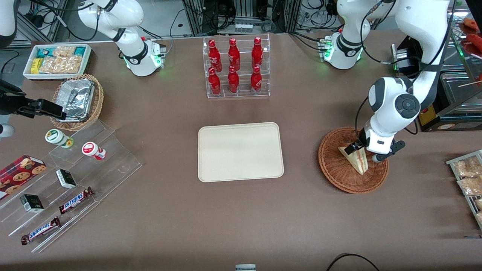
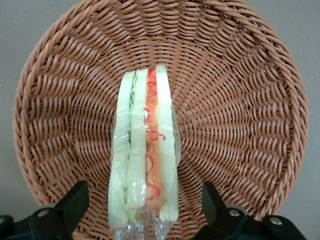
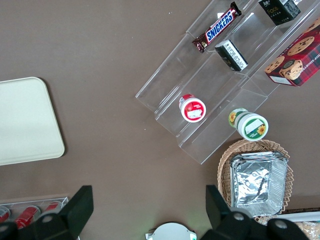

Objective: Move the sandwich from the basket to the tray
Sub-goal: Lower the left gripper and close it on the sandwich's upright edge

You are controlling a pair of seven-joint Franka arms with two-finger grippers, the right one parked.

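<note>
The sandwich [image 1: 357, 161] stands on edge in the reddish-brown wicker basket [image 1: 331, 170], toward the working arm's end of the table. In the left wrist view its cut edge [image 2: 145, 145] shows pale bread with red and green layers under clear wrap, on the basket's weave [image 2: 240, 125]. My left gripper [image 1: 363, 152] is above the basket and open. Its two black fingers [image 2: 75, 200] stand either side of the sandwich's wide end, with a gap on each side. The cream-beige tray [image 1: 241, 150] lies bare at the table's middle, also seen in the right wrist view [image 3: 25, 120].
A clear rack of red bottles [image 1: 236, 67] stands farther from the front camera than the tray. Bagged snacks on a rack [image 1: 467, 177] lie beside the basket at the table edge. A clear stepped stand with snacks [image 1: 71, 180] and a tan basket with foil trays [image 1: 77, 99] lie toward the parked arm's end.
</note>
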